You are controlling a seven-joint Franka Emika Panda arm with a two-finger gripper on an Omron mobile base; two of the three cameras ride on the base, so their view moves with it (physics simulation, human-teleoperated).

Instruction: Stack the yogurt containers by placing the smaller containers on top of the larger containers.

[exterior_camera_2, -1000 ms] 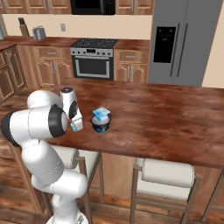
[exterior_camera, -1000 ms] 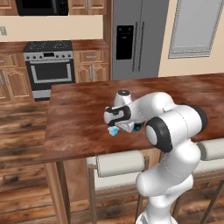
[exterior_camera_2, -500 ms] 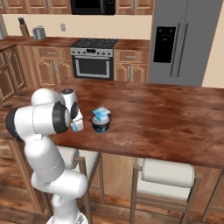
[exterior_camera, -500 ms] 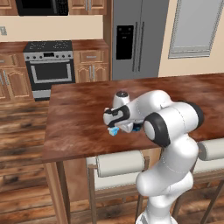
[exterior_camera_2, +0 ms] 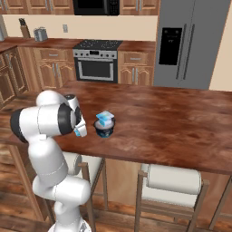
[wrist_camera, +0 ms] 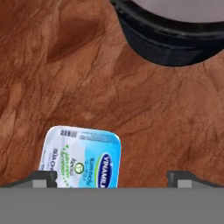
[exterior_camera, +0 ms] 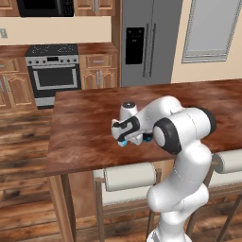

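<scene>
Arm lower; cup (wrist_camera: pixel 81 157) between spread fingers (wrist_camera: pixel 43 178).

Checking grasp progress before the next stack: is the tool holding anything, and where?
Nothing is held. The tool is open above the small yogurt cup, which lies on the counter near the left fingertip.

Over the last second the arm's elbow has drifted slightly forward, carrying the end effector (wrist_camera: pixel 111 177) a touch lower over the small cup (wrist_camera: pixel 83 159) beside the dark tub (exterior_camera_2: pixel 104 128), jaws staying wide apart.
</scene>
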